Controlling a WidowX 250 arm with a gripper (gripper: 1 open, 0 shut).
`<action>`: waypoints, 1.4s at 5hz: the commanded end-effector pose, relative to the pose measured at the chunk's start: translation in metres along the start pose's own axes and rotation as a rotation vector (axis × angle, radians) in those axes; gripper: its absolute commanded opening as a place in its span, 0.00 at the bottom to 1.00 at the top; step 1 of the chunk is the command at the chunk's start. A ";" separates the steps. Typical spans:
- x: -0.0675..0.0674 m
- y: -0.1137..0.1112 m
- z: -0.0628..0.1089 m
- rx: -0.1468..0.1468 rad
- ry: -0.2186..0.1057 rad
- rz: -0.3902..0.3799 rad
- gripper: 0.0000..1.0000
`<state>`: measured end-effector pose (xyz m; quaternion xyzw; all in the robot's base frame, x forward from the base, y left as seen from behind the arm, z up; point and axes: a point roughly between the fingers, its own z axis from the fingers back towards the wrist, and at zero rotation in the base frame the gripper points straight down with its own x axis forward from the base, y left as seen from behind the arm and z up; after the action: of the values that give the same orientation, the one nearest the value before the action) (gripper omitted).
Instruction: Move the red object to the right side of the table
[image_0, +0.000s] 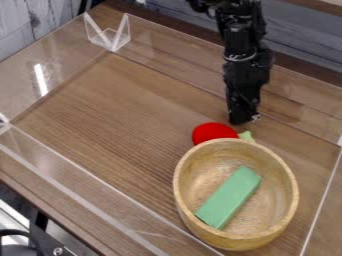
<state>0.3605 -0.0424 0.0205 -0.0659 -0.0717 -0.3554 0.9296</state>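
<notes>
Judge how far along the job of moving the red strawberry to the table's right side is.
Done: nothing clearly; the red strawberry lies beside the wooden bowl. In hand: the shut pincer is low by the strawberry's green cap, gripping nothing. Left: shifting it along the table.
</notes>
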 end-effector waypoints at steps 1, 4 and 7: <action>0.007 0.005 0.024 0.047 -0.057 0.005 0.00; 0.005 0.006 0.025 0.051 -0.065 0.031 0.00; 0.007 0.019 0.043 0.111 -0.097 0.121 0.00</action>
<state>0.3619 -0.0286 0.0265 -0.0529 -0.0795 -0.2906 0.9521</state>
